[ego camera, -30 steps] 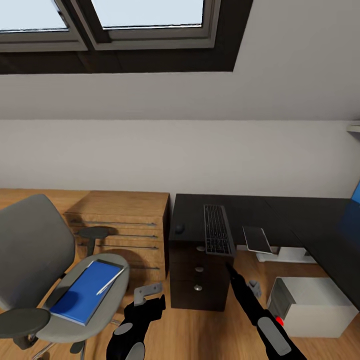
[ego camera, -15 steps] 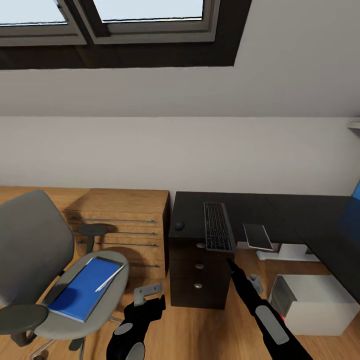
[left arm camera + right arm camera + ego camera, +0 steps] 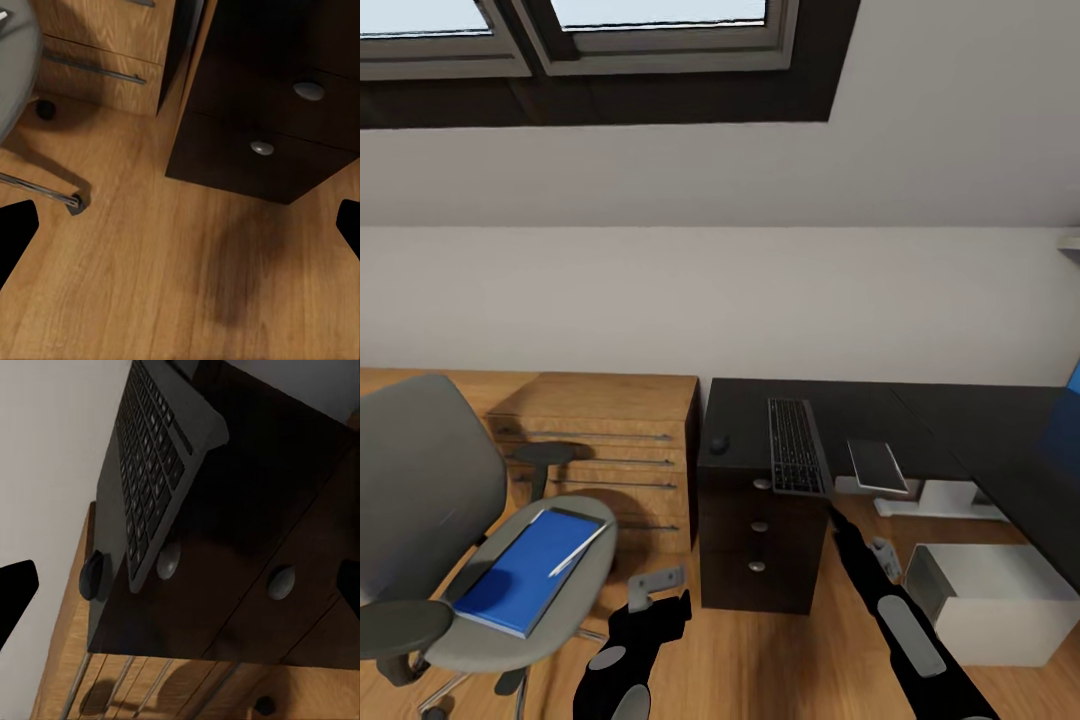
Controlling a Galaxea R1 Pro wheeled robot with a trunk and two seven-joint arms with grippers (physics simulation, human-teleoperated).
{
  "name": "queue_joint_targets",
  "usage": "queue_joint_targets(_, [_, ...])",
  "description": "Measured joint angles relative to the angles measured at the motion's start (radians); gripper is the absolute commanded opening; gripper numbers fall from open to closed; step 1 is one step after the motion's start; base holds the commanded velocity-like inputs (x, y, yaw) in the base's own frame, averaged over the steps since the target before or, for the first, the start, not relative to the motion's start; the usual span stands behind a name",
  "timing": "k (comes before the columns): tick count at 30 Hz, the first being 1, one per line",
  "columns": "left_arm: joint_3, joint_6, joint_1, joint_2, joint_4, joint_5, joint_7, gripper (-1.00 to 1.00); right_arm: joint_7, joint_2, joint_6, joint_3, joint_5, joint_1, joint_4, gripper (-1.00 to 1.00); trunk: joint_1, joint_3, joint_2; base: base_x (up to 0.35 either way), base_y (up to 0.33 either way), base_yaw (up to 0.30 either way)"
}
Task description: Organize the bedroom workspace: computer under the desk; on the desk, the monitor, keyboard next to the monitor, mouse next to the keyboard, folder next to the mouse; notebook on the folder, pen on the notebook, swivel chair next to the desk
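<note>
Head view: your right arm stretches toward the desk.
Right gripper nears the keyboard; both grippers' jaws spread.

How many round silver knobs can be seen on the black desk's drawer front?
3, stacked in a vertical line on the desk end's drawer front: top knob just under the keyboard, middle knob, bottom knob. None looks hidden.
</note>
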Motion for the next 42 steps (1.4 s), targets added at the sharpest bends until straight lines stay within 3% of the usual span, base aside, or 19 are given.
queue_joint_targets(4, [0.000, 0.000, 0.000, 0.000, 0.000, 0.000, 0.000, 1.00, -0.001, -0.001, 0.043, -0.035, -0.004, 0.000, -0.001, 1.00, 0.015, -0.013, -0.028, 0.000, 0.000, 0.000])
queue_joint_targets(6, [0.000, 0.000, 0.000, 0.000, 0.000, 0.000, 0.000, 1.00, -0.001, -0.002, 0.098, -0.075, -0.025, 0.000, 0.000, 1.00, 0.023, -0.019, -0.042, 0.000, 0.000, 0.000])
queue_joint_targets(9, [0.000, 0.000, 0.000, 0.000, 0.000, 0.000, 0.000, 1.00, 0.000, -0.002, 0.227, -0.143, -0.094, 0.000, 0.003, 1.00, 0.035, -0.028, -0.063, 0.000, 0.000, 0.000])
queue_joint_targets(12, [0.000, 0.000, 0.000, -0.001, 0.000, 0.001, 0.000, 1.00, 0.001, -0.003, 0.329, -0.176, -0.163, 0.000, 0.004, 1.00, 0.046, -0.038, -0.084, 0.000, 0.000, 0.000])
queue_joint_targets(14, [-0.001, 0.000, 0.000, -0.001, 0.000, 0.001, 0.000, 1.00, 0.002, -0.003, 0.358, -0.184, -0.190, 0.000, 0.004, 1.00, 0.054, -0.044, -0.098, 0.000, 0.000, 0.000])
queue_joint_targets(21, [-0.001, 0.000, 0.000, -0.002, 0.004, 0.001, -0.001, 1.00, 0.010, 0.003, 0.371, -0.190, -0.215, 0.000, 0.003, 1.00, 0.081, -0.066, -0.147, 0.000, 0.000, 0.000])
queue_joint_targets(29, [-0.001, 0.000, 0.000, -0.002, 0.008, 0.000, -0.001, 1.00, 0.024, 0.006, 0.282, -0.185, -0.211, 0.000, -0.028, 1.00, 0.111, -0.091, -0.203, 0.000, 0.000, 0.000])
queue_joint_targets(42, [-0.002, 0.000, 0.000, -0.002, 0.007, 0.001, -0.001, 1.00, 0.065, 0.003, 0.279, -0.184, -0.208, 0.003, -0.083, 1.00, 0.161, -0.132, -0.294, 0.000, 0.000, 0.000])
